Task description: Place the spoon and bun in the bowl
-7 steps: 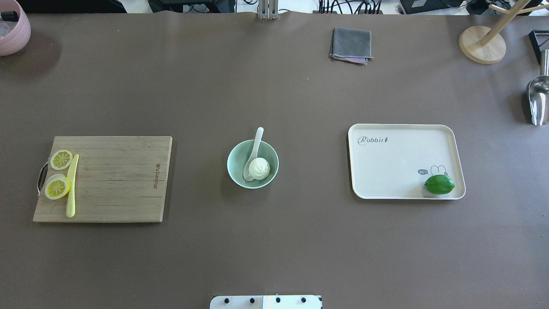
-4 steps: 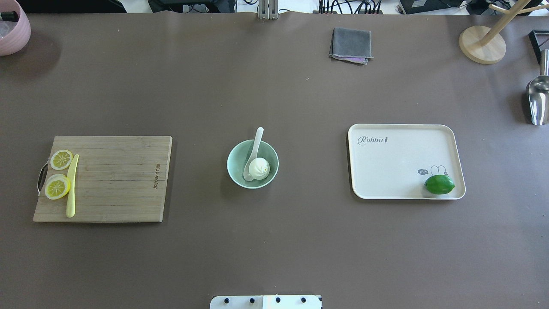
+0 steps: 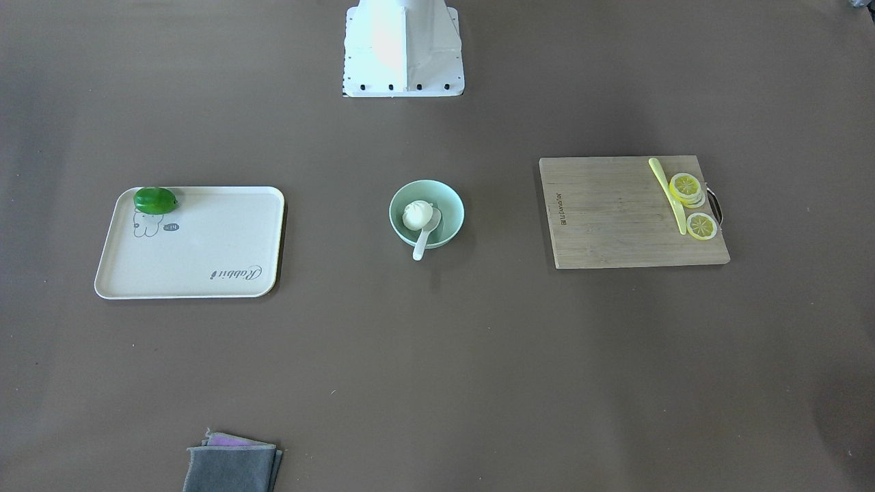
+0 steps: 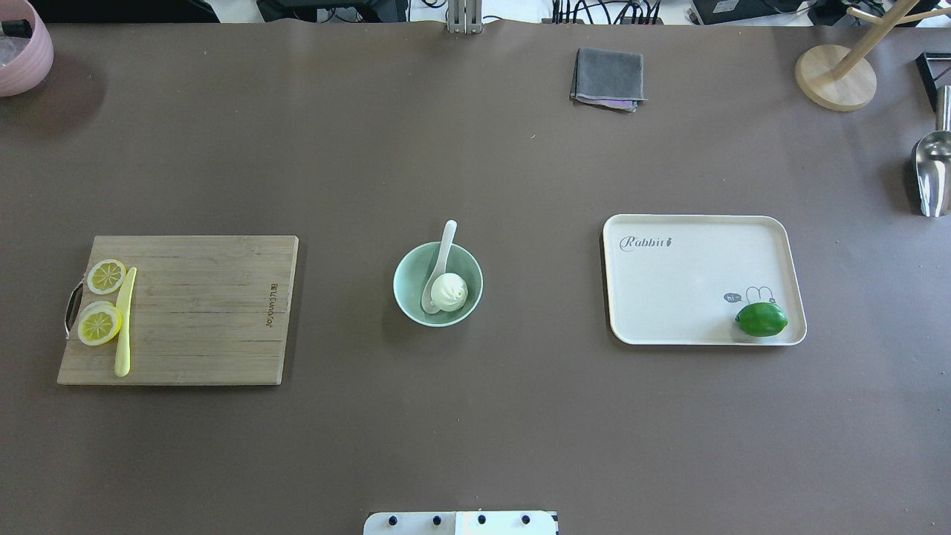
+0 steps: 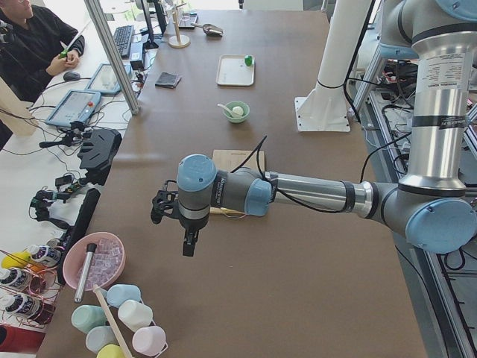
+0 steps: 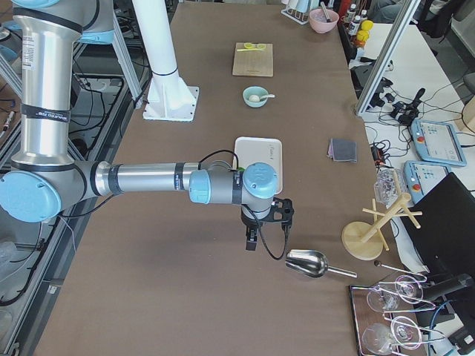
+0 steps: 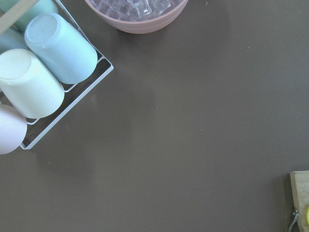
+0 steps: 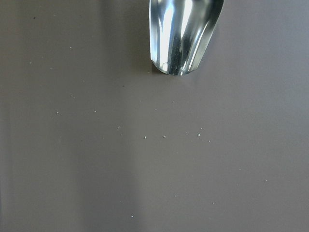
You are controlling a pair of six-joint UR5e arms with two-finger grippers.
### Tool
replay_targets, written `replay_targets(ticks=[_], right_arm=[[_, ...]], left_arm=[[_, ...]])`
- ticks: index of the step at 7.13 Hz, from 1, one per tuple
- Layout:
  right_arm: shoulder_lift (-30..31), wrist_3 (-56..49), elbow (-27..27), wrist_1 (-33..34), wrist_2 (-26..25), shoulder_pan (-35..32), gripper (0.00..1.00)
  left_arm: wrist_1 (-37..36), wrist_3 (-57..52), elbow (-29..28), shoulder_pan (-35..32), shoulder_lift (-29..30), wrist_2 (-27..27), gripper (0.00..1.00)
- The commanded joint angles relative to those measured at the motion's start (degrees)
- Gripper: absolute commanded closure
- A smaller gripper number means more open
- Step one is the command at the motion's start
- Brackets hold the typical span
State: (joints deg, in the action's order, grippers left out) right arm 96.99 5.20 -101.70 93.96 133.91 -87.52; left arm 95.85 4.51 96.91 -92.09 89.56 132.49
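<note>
Overhead exterior: "Rabbit" tray (image 4: 691, 275) near bowl (image 4: 469, 269)

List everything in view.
bowl: one, mint green, centre
bun: one, white, in bowl
spoon: one, white, in bowl
board: one, wooden, left side
lemon slices: several, yellow, on board
knife: one, yellow, on board
tray: one, cream, right side
lime: one, green, on tray
cloth: one, grey, far edge
scoop: one, silver, right end
stand: one, wooden, far-right corner
second bowl: one, pink, left end
left gripper: one, black, left end
right gripper: one, black, right end
</note>
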Motion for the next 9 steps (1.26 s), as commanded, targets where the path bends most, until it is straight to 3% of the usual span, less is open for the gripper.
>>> replay_targets(ticks=[1, 9], right_arm=[[0.3, 0.0, -0.7, 0.8, -2.0, 0.6, 0.0], [-0.4, 0.6, -0.9, 0.6, -2.1, 0.6, 0.0]], left_arm=[[0.0, 0.1, 0.0, 0.0, 0.0, -0.9, 0.02], [-0.1, 0.0, -1.1, 0.0, 0.3, -0.9, 0.02]])
